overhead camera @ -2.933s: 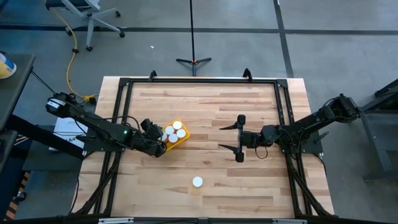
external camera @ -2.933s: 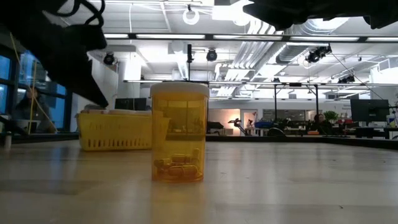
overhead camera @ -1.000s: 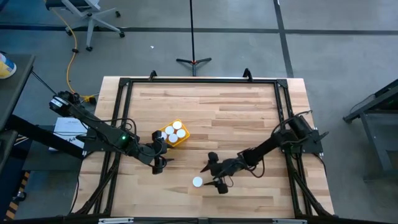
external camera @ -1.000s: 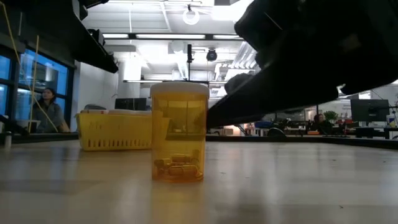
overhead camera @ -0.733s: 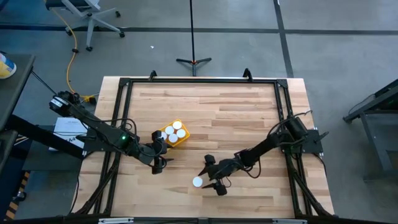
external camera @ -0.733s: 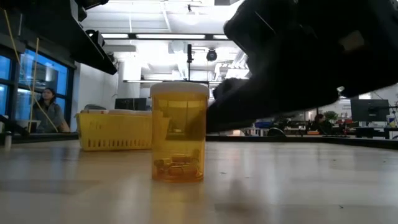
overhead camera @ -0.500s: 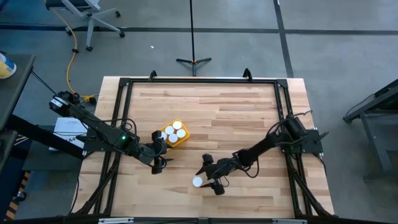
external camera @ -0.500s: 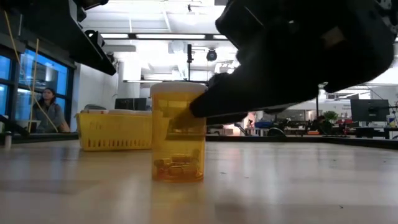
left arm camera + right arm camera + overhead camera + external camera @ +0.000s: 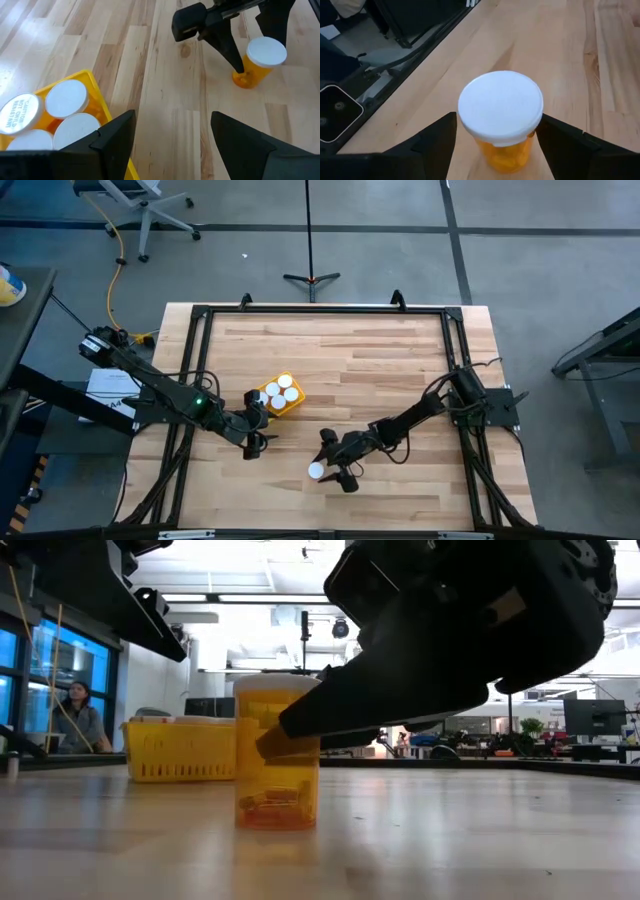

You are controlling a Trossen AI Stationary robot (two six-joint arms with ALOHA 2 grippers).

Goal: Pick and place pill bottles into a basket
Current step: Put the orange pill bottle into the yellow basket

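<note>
My right pincer (image 9: 330, 465) has its two fingers spread wide, one on either side of the last loose pill bottle (image 9: 316, 471), which stands upright on the table between them; from my wrist its white cap (image 9: 500, 108) sits squarely in the gap, with a finger (image 9: 435, 140) near each flank, and I cannot tell whether either finger is touching the amber wall. In the low view the bottle seems to have shifted slightly, so I judge that one finger may be nudging it. My left pincer (image 9: 254, 442) waits with its fingers apart, just beside the basket (image 9: 294, 405) and off to the far side of the bottle from my right arm. As for progress, the yellow basket already holds several white-capped bottles (image 9: 67, 98), five as far as I can make out, packed close together; more may be hidden by my left arm. This single bottle is the only one I see left on the table, so I judge the job nearly finished: what remains is to close on it, lift it, and carry it across to the basket. The surface is pale wooden planking (image 9: 340, 360) inside a dark frame. Beyond it lies a bright workshop with ceiling lights, and a person (image 9: 72, 715) sits far back by a window.
</note>
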